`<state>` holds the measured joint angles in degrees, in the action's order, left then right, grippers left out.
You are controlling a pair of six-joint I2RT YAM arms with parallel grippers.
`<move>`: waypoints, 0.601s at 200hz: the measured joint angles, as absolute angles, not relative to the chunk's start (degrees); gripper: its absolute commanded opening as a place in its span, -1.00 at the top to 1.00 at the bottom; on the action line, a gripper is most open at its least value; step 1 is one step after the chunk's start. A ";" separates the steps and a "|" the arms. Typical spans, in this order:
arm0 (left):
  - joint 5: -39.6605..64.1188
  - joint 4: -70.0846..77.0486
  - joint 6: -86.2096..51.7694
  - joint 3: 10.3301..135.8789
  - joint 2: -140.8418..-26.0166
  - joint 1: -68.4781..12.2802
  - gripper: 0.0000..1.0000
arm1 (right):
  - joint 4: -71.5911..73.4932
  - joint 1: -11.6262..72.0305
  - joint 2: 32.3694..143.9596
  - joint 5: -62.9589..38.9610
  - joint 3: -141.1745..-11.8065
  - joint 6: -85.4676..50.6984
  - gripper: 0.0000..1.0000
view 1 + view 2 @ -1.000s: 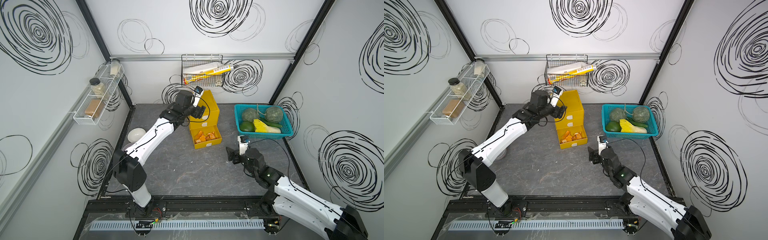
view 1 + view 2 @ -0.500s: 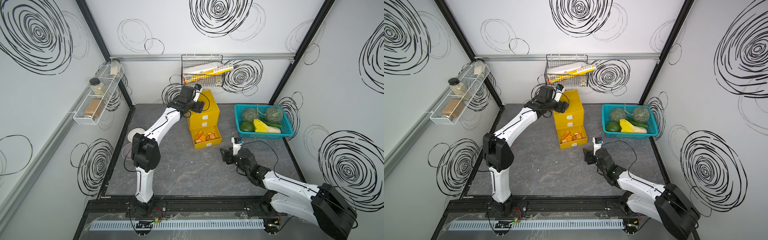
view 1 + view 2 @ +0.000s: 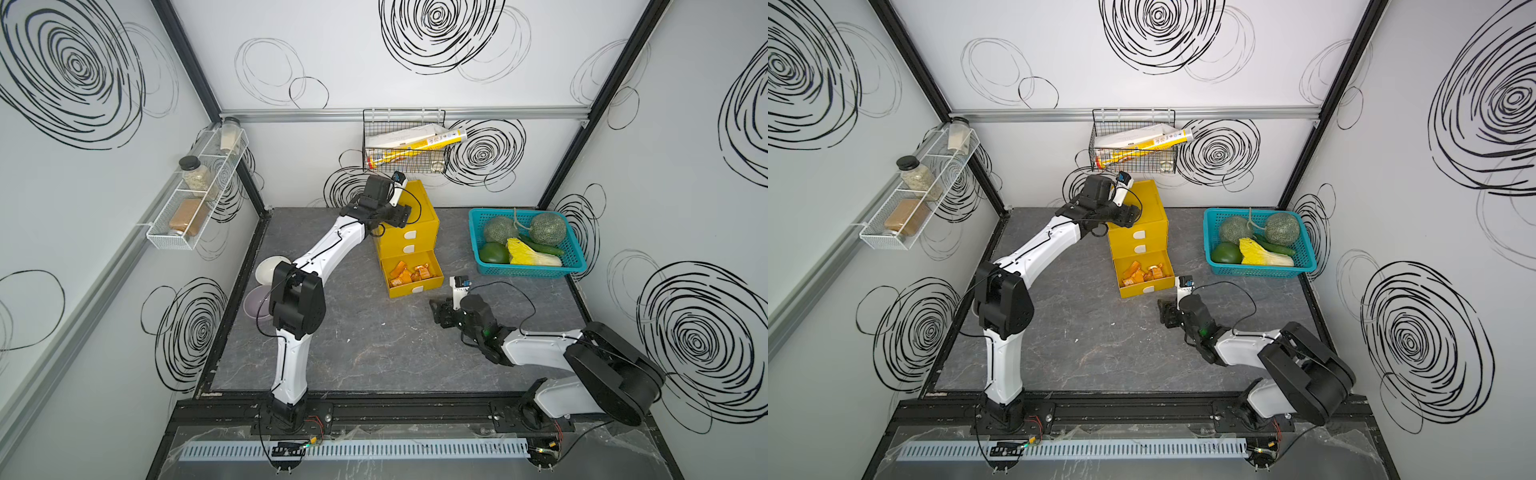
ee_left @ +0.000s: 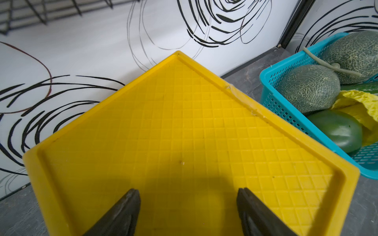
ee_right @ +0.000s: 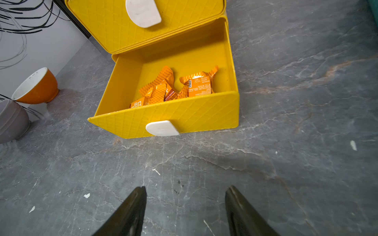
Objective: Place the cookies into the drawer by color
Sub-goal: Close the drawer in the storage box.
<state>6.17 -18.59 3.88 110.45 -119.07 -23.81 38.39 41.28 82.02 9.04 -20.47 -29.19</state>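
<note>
Cookies (image 5: pixel 173 87) (the orange foil packets, at any rate) lie heaped in the bottom drawer (image 5: pixel 184 116) of the yellow three-drawer chest (image 3: pixel 424 208). That drawer stands pulled out toward the front of the desk (image 5: pixel 286 143), and the two drawers above it are shut. I can spot no green or black cookies anywhere around the chest, so I cannot tell whether they are already behind those shut fronts.

The left end effector (image 4: pixel 187 191) hovers just above the chest's grid-patterned top, fingers spread with nothing between them. The right end effector (image 5: pixel 186 188) sits low over the bare desk in front of the chest. It is likewise spread and empty, and it points at the open drawer's white tab handle (image 5: pixel 162 128).

To my eye the orange lot is sorted and the step in hand is shutting that drawer. The next move would call for the right end effector to meet the drawer front and push it squarely in. The left one could press down on the chest's top so the light chest does not slide back — that is only my guess.

As for writing, the orange packets carry pale print on the foil and what looks like a barcode, too small to read. No brand shows on the chest.
</note>
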 measured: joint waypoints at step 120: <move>7.66 -12.91 4.54 105.38 -117.19 -22.65 -0.57 | 45.76 41.28 98.61 8.01 -31.90 -28.73 0.25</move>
<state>7.66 -12.91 4.54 105.38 -117.19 -22.65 45.76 41.28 98.61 8.01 -31.90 -28.73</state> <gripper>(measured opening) 0.788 0.374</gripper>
